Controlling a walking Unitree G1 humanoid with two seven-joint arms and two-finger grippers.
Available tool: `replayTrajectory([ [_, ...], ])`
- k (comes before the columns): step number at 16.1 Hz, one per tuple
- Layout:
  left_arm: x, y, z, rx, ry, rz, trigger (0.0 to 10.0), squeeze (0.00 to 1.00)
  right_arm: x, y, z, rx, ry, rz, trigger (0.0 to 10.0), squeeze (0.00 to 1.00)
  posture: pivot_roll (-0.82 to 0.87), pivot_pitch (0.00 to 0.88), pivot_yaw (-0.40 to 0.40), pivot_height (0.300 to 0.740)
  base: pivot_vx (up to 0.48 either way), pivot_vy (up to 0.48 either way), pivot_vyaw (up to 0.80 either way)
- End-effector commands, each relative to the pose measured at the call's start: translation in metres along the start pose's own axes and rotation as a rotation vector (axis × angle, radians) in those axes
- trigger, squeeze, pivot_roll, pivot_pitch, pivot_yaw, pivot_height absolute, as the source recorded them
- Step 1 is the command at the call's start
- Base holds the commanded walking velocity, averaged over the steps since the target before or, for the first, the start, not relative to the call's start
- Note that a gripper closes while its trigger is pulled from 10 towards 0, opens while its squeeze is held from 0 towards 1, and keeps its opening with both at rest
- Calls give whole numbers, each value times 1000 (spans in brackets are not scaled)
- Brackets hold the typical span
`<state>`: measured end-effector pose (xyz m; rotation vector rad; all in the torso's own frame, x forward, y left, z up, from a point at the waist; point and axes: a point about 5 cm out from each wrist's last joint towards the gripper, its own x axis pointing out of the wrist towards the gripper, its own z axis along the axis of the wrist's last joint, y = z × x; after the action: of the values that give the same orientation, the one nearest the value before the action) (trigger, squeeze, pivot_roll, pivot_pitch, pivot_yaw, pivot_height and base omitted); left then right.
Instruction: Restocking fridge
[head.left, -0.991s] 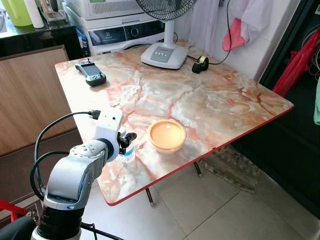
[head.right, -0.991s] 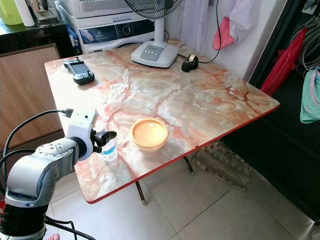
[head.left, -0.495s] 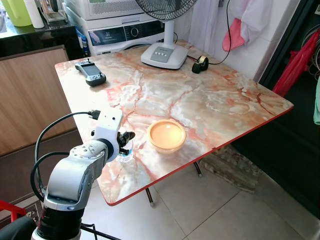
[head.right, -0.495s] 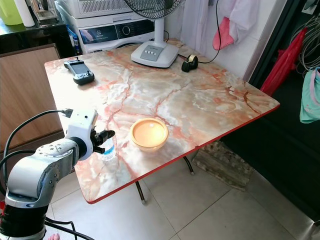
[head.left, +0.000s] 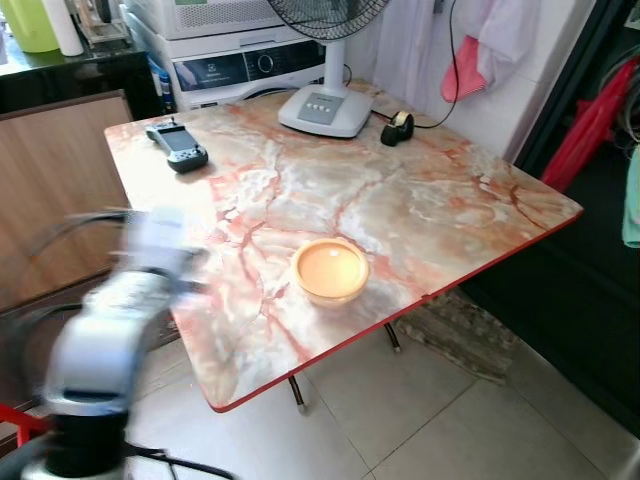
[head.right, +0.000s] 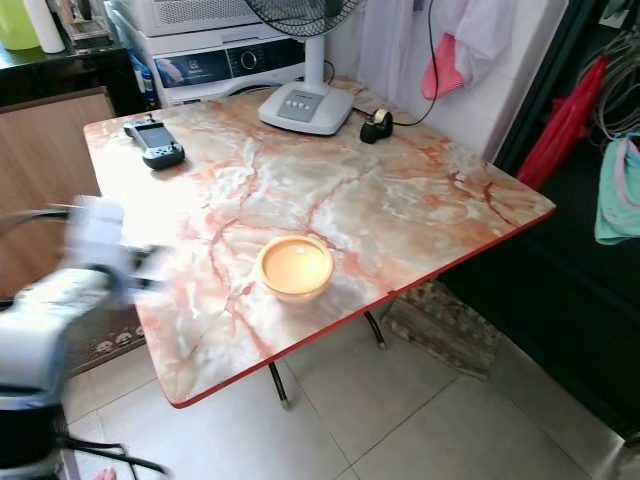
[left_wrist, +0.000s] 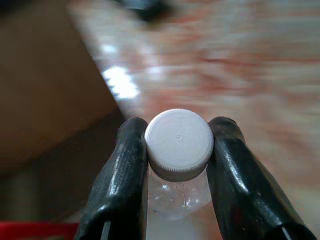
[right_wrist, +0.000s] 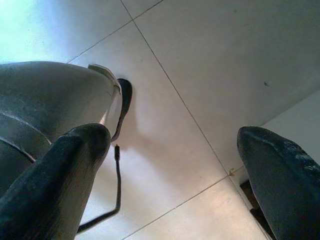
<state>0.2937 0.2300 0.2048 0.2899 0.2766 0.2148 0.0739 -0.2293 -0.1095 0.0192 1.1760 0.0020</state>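
Two black fingers (left_wrist: 125, 180) of the left gripper (left_wrist: 178, 175) clench a small water bottle (left_wrist: 179, 145) at its white cap, nine o'clock from the table's (head.left: 420, 200) bowl (head.left: 331, 271). Light, slippery, thin-walled plastic; hold the rigid cap. Right gripper (right_wrist: 170, 170) hangs released.

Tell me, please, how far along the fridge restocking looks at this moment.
Early stage. Done: the left gripper has its fingers clamped on the small water bottle at its white cap. In hand: that arm is motion-blurred beside the marble table, carrying the bottle. Left: getting it into a fridge; the orange bowl sits untouched. The right gripper hangs open above floor tiles.
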Motion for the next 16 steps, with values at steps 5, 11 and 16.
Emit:
replayTrajectory([
  [5, 3, 58, -88, 20, 158, 303, 10000, 0, -2, -4, -3, -11, 16, -5, 10000, 0, 221, 15, -90, 740, 0, 0, 0],
  [11, -10, 21, -211, 8, 386, 201, 10000, 0, -2, -5, -4, 0, 13, -13, 10000, 0, 193, 12, -77, 740, 0, 0, 0],
  [16, -22, -8, -262, -15, 502, 109, 10000, 0, -1, 1, -8, 37, 11, -13, 10000, 0, 165, 0, -39, 740, 0, 0, 0],
])
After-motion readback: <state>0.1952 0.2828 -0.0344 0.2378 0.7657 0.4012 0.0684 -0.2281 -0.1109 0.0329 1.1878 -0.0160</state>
